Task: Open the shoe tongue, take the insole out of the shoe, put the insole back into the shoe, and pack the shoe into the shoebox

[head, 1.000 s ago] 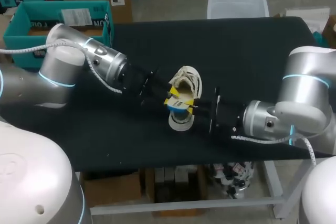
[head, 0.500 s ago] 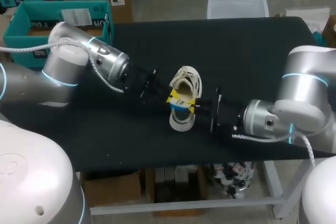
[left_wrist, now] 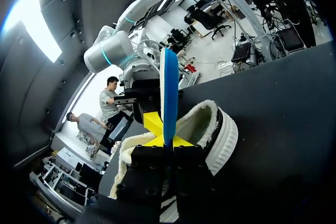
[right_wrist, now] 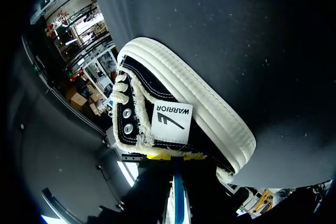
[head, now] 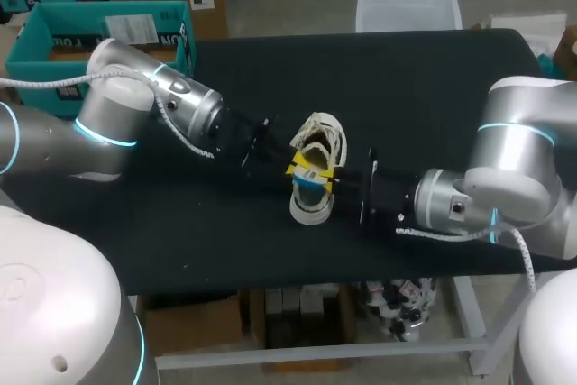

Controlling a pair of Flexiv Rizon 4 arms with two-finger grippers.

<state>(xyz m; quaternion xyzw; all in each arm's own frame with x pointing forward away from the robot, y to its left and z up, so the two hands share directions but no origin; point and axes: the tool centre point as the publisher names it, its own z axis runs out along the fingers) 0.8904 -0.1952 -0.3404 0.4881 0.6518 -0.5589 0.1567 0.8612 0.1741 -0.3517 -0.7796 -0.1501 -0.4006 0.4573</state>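
Left gripper (head: 297,171) pinches the blue insole (left_wrist: 169,93) upright, edge-on, at the opening of the sneaker (right_wrist: 189,114); right gripper (head: 325,185) faces it, grip unclear.

I have the shoe (head: 317,146) lying near the middle of the table (head: 424,78). My left gripper (head: 291,169) comes in at its left side and my right gripper (head: 331,185) at its right, and the two nearly meet over the shoe. The insole (left_wrist: 169,93) stands on edge, clamped between the left gripper's fingers, above the shoe's opening and just in front of the right gripper. The shoebox (head: 90,29) sits well apart, beyond the table's far left corner.
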